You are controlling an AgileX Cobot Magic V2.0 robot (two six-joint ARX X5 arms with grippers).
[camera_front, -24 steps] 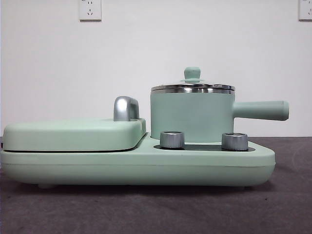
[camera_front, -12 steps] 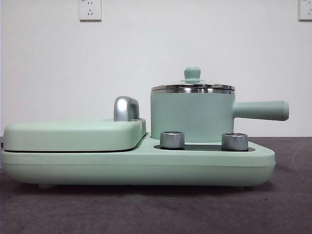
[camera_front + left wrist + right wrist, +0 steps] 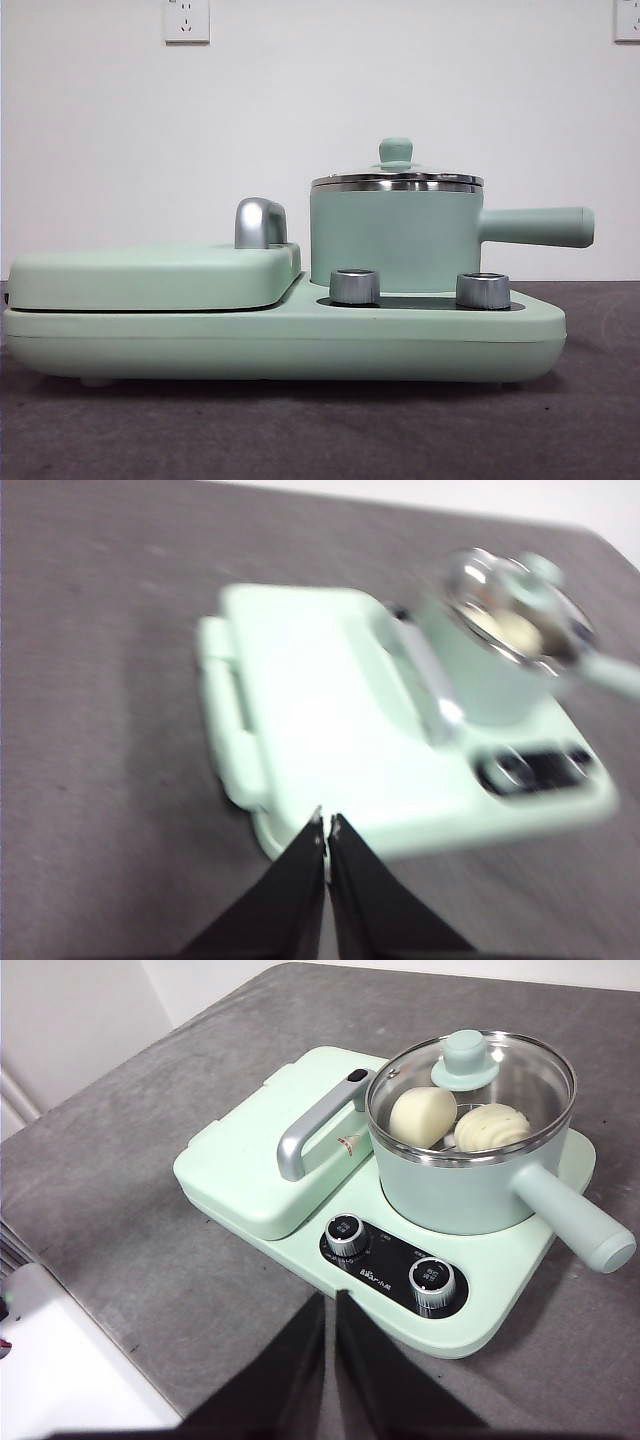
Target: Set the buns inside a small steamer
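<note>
Front view: small steamer [image 3: 395, 236] sits lidded on the green cooker base [image 3: 285, 340], no arm in sight. You risk little here; only a careless return pass could knock the lid knob [image 3: 395, 151].

Left wrist view: left end effector [image 3: 326, 827] pinched closed, empty, off the base's corner, steamer well apart.

Right wrist view: right end effector [image 3: 328, 1305] closed, empty, near the dials [image 3: 346, 1233]. Both buns [image 3: 422, 1116] lie inside under glass, toward the desk's far edge.
</note>
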